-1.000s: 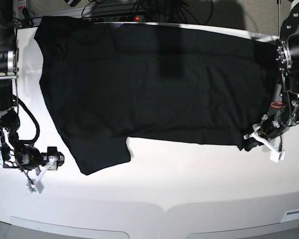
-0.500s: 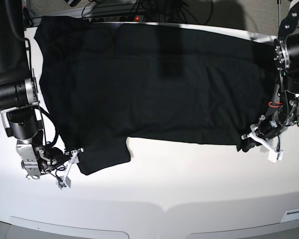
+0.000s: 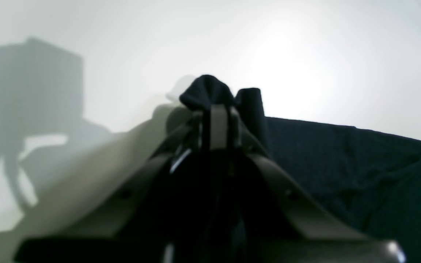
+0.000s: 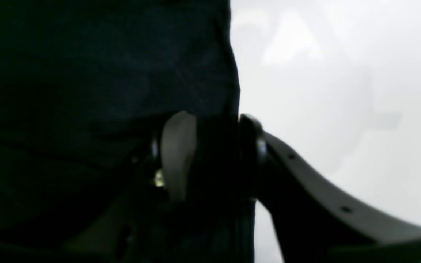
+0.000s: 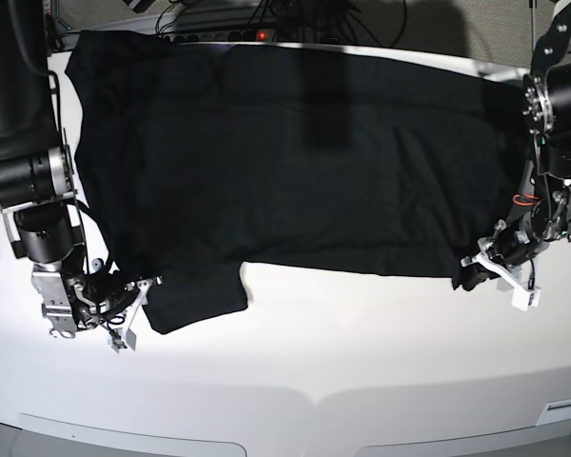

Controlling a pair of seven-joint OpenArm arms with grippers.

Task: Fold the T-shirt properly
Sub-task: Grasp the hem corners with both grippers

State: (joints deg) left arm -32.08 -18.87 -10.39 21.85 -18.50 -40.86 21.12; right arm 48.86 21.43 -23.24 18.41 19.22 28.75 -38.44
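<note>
The black T-shirt (image 5: 295,162) lies spread out, plain side up, across the back half of the white table (image 5: 362,362). My left gripper (image 5: 471,271) is at the shirt's lower right corner. In the left wrist view the left gripper (image 3: 216,113) is shut on a bunched bit of the shirt's cloth (image 3: 207,91). My right gripper (image 5: 141,297) is at the outer edge of the near-left sleeve. In the right wrist view the right gripper (image 4: 214,146) stands open, with the sleeve's edge (image 4: 228,91) running between its fingers (image 4: 177,153).
A power strip with cables (image 5: 257,33) lies along the table's back edge behind the shirt. The bare white tabletop runs along the front. The table's front lip (image 5: 314,405) is near the bottom of the base view.
My right arm has swung in from the table's left edge to the near-left sleeve, and its fingers now straddle the sleeve's edge. The left gripper has held the corner nearly still.
</note>
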